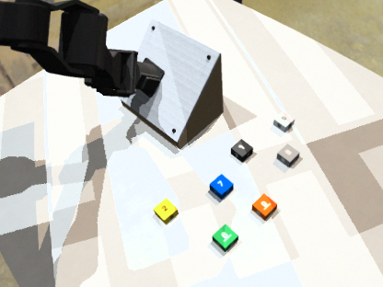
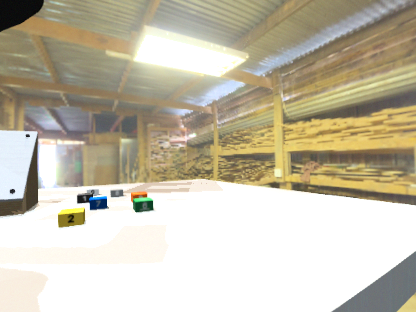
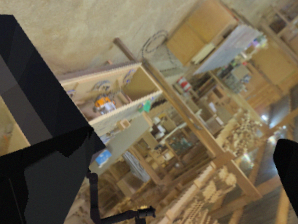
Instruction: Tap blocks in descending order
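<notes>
Spread, my pincer [image 1: 158,83] hangs high; the blue 7 block [image 1: 221,186] [image 2: 98,203], likely target, lies beyond the slanted metal-faced wedge [image 1: 193,69] [image 2: 17,165].

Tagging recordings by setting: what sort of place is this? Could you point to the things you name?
Probably a woodworking shop or timber store: stacked rough planks [image 2: 345,132] on wooden racks, a corrugated metal roof [image 2: 200,15] on timber beams, and a long bright ceiling light [image 2: 187,51].

My read on finishes: wedge block [image 1: 177,69] [image 2: 16,162] has a brushed-metal face, smooth, with dark wood-like sides. Blue block [image 1: 221,186] [image 2: 98,203] looks like smooth plastic. Arm [image 1: 83,39] is black, satin. Roof [image 2: 200,20] is corrugated metal; beams [image 2: 75,34] are bare wood.
</notes>
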Available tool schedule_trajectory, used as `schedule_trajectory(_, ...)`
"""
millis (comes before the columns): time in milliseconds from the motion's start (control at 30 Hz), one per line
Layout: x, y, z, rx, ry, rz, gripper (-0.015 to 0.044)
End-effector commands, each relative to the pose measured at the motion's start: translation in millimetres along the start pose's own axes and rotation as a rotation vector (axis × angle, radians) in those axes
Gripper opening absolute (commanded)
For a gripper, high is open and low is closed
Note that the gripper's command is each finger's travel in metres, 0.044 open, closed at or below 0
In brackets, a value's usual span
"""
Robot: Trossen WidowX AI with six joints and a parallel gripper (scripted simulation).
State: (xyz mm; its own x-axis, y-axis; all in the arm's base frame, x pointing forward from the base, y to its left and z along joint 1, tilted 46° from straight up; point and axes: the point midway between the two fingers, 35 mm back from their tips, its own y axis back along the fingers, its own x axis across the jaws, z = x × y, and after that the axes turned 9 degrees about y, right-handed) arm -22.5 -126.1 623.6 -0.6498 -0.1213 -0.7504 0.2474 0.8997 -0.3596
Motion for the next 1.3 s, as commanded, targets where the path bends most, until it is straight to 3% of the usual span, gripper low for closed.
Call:
schedule_trajectory(0,1,-1,0,-0.004,-0.012,0.001,0.04)
schedule_trajectory(300,61,-39,41,-0.22,-0.571,0.143,0.04)
schedule_trajectory(667,109,-56,175,-0.52,-1.022,0.557,0.04)
schedule_trajectory(933,120,-14,286,-0.674,-1.082,0.921,0.04)
schedule_trajectory(1267,129,92,383,-0.735,-0.882,1.25,0.04)
